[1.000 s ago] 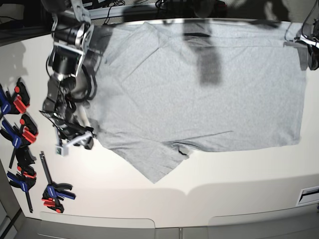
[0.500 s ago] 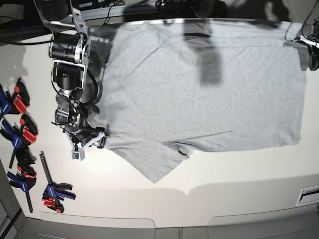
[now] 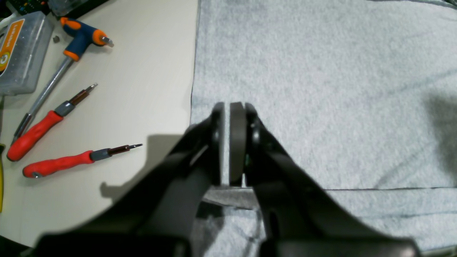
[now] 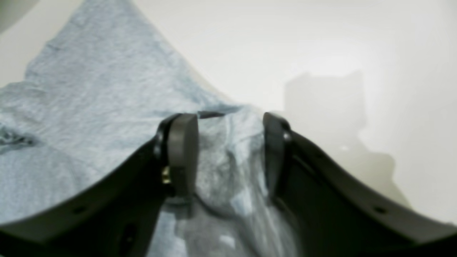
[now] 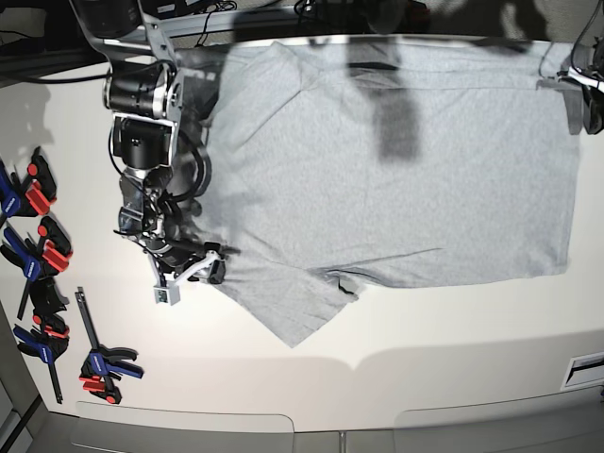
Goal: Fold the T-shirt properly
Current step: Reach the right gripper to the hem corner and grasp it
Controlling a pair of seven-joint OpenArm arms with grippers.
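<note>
The grey T-shirt point(image 5: 396, 189) lies spread flat, plain side up, with one sleeve point(image 5: 293, 316) pointing toward the table's front. My right gripper point(image 5: 203, 269) sits at the shirt's edge beside that sleeve. In the right wrist view it point(image 4: 230, 150) is open, and a bunched ridge of T-shirt point(image 4: 89, 100) cloth rises between its pads. My left gripper point(image 5: 583, 94) is at the far right hem corner. In the left wrist view it point(image 3: 227, 142) is shut, with nothing in its fingers, well above the T-shirt point(image 3: 321, 89) cloth.
Several blue, red and black clamps point(image 5: 38, 245) lie along the table's left side. Two red-handled screwdrivers point(image 3: 53, 164), a T-handle driver point(image 3: 82, 35) and a plastic box point(image 3: 18, 53) lie beside the hem. Bare white table point(image 5: 425, 330) runs along the front.
My right arm has moved right and toward the front, onto the shirt's edge by the sleeve, and its jaws have narrowed around the cloth. The left arm has not moved.
</note>
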